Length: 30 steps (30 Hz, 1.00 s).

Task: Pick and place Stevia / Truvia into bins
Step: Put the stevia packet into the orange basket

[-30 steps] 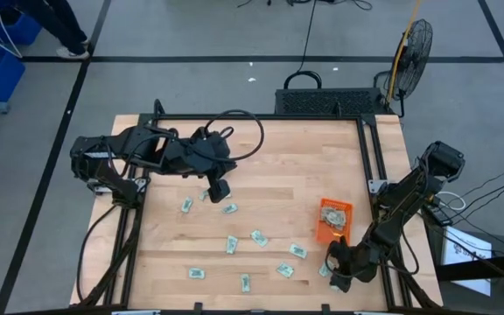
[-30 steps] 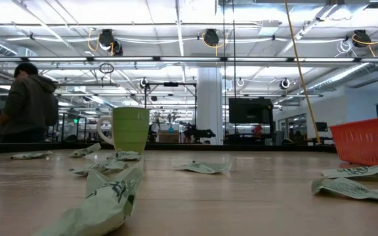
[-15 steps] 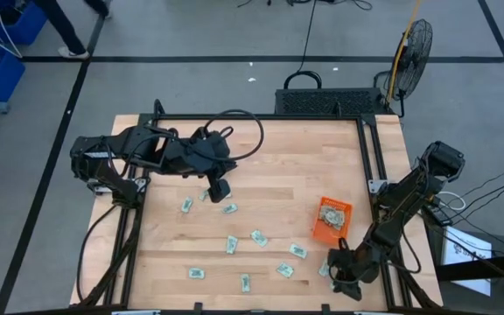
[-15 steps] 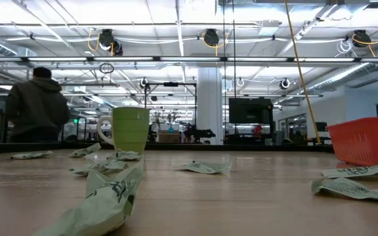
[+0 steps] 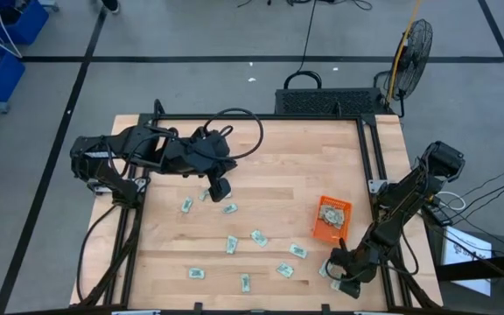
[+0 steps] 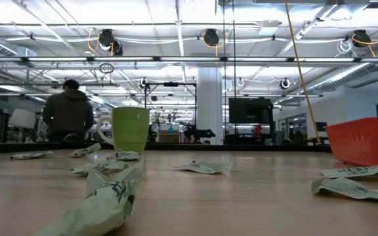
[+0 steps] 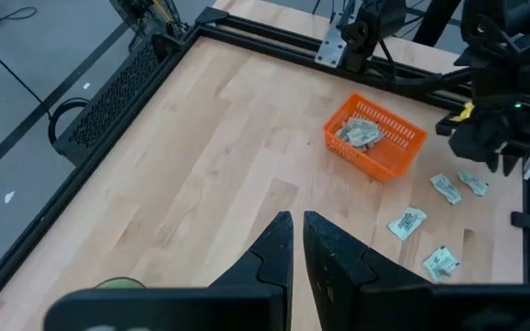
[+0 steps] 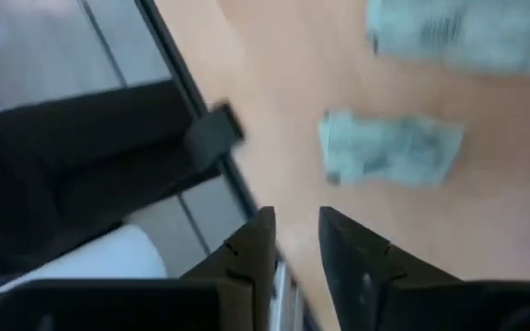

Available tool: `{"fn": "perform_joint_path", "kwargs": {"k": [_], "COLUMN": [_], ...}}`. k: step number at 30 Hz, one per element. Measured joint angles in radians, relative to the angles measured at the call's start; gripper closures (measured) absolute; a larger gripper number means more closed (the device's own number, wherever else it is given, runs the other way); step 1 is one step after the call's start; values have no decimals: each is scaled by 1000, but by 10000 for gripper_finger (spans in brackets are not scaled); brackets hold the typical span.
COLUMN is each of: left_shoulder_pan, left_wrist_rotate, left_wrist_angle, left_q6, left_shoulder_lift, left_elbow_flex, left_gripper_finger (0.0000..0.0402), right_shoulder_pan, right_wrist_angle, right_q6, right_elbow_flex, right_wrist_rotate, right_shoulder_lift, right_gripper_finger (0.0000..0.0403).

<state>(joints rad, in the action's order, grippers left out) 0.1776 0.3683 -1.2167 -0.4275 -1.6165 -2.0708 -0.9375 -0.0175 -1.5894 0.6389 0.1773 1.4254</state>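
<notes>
Several pale green Stevia / Truvia packets (image 5: 259,237) lie flat and scattered on the wooden table. The orange bin (image 5: 332,219) stands at the right with packets inside it (image 7: 357,133). My right gripper (image 5: 338,276) is low at the table's near right corner, slanting down. Its fingers (image 8: 293,225) stand a narrow gap apart with nothing between them. One packet (image 8: 389,147) lies just beyond them and another (image 8: 458,32) farther off. My left gripper (image 5: 220,189) hangs high over the far left of the table, shut (image 7: 297,221) and empty.
A round green cup (image 6: 130,129) stands on the table's left part, under my left arm. A black metal frame (image 5: 370,166) runs along the table's edges, close beside my right gripper. A person (image 6: 69,117) stands in the room beyond the table.
My right gripper has stayed at the near right corner and has turned a little about its wrist. The person in the room behind has walked toward the right of the low view.
</notes>
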Motion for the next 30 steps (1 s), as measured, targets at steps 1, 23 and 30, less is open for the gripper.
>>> {"fn": "perform_joint_path", "kwargs": {"k": [1,23,30], "left_shoulder_pan": [0,0,0], "left_wrist_rotate": [6,34,34], "left_wrist_angle": [0,0,0], "left_q6": [0,-1,-1], "left_shoulder_lift": [0,0,0], "left_elbow_flex": [0,0,0], "left_gripper_finger": [364,364,364], "right_shoulder_pan": [0,20,20], "right_wrist_angle": [5,445,321], "right_q6": [0,-54,-181], "right_elbow_flex": [12,152,48], "right_wrist_rotate": [9,-177,-178], "right_shoulder_lift": [0,0,0], "right_gripper_finger": [332,344,331]}}
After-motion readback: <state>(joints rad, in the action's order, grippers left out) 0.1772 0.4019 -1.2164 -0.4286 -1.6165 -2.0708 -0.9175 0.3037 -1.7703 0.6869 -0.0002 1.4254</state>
